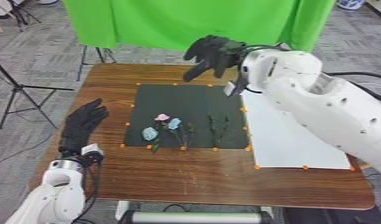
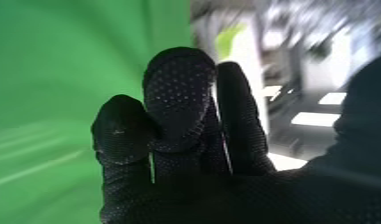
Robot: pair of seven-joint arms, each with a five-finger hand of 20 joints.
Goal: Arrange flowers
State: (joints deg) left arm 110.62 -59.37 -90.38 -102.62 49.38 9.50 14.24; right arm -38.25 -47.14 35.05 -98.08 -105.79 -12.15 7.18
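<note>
Fingers of my right hand, in black fabric, are partly curled and loosely parted, the thumb set wide of them. They are raised by the far edge of the table, in front of a green cloth. Nearer me than those fingers, on a dark mat, lie a pink flower, a blue flower just beside it and a pale blue flower closer to me. To their right on the mat are green stems. Orange dots line the mat. A white sheet runs toward me from near the right fingers, partly under my arm. My left hand is by the left table edge, its fingers relaxed and pointing away from me; the flowers lie to their right.
</note>
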